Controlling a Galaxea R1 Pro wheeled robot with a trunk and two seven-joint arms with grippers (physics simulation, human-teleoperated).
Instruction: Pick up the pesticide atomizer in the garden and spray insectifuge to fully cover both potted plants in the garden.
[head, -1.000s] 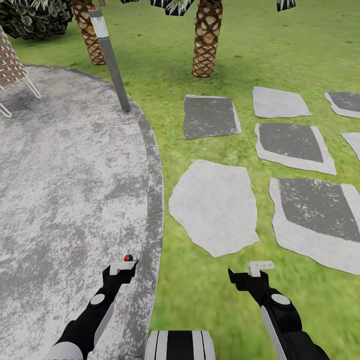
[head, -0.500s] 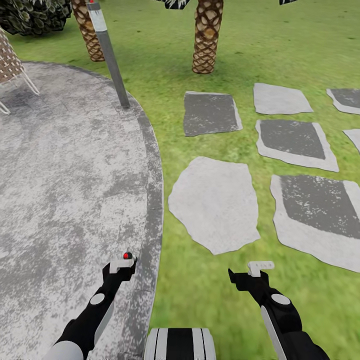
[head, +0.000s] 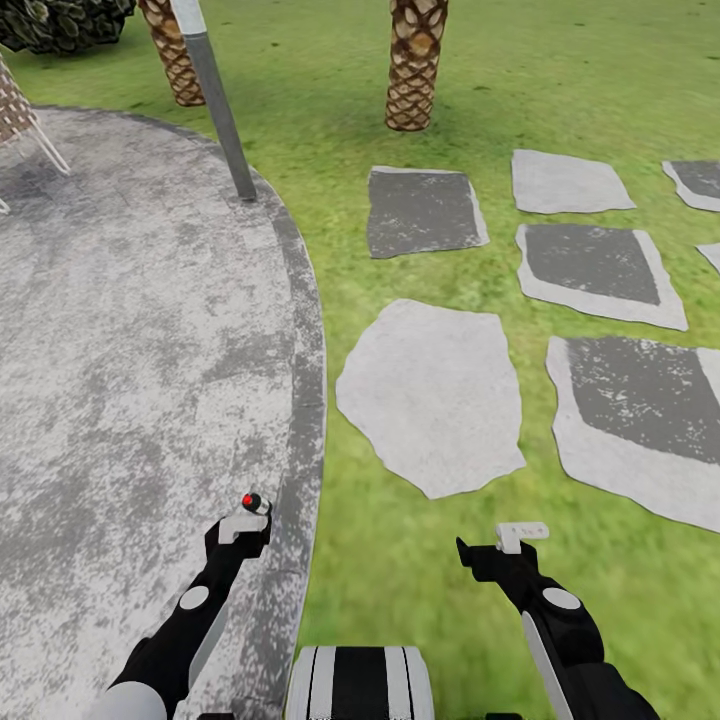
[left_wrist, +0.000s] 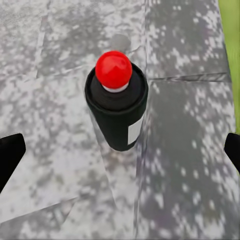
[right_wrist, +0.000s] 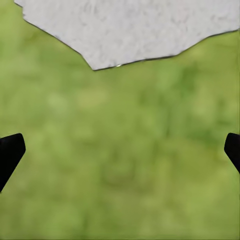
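Note:
The potted plants are out of view. The garden lawn (head: 560, 80) with grey and white stepping stones (head: 430, 395) fills the right half of the head view. My left gripper (head: 243, 525) hangs open over the patio's edge. In the left wrist view the left gripper (left_wrist: 121, 151) has its fingertips wide apart, with the pesticide atomizer, a small black canister (left_wrist: 117, 117) with a red ball top and white patch standing on the paving between them, untouched. My right gripper (head: 520, 537) is open over grass, and the right wrist view shows the right gripper (right_wrist: 120, 150) empty.
A grey paved patio (head: 130, 350) with a curved kerb lies at left. On its far edge stands a grey post (head: 222, 115). Two palm trunks (head: 413, 65) rise from the lawn beyond, with a dark bush (head: 60, 20) and a chair leg (head: 45, 150) at far left.
The whole head view has shifted: patio, stones and trunks sit slightly higher in the picture, so the camera moved. Both arms hold the same pose and both grippers stay open.

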